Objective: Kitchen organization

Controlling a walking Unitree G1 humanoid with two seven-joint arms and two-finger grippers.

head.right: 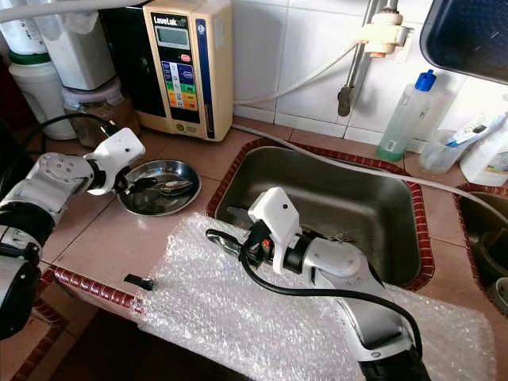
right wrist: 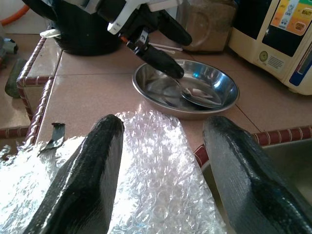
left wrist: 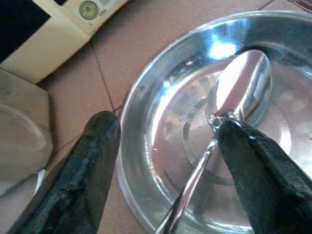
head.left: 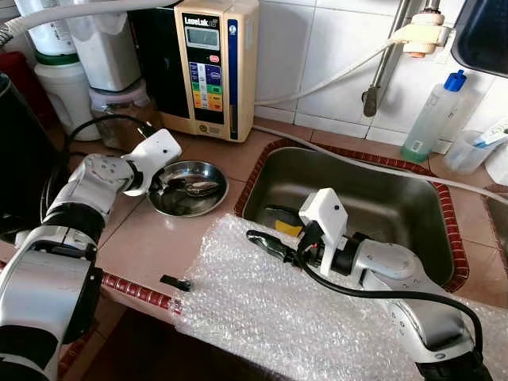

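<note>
The tiled table [head.left: 143,238] carries a steel dish [head.left: 208,171], bubble wrap [head.left: 262,317], a water ionizer [head.left: 214,67] and a small black clip [head.left: 175,282].

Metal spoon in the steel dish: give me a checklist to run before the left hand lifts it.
1. Left hand at the round steel dish: ok.
2. Fingers open wide enough: ok, one outside the rim, one at the shiny metal spoon.
3. Spoon between the fingers: ok in the left wrist view.
4. Firm hold on the spoon: not ok, not closed.
5. Right hand clear of the dish: ok, over the clear bubble wrap sheet.
6. Spoon lying flat: cannot tell.
</note>
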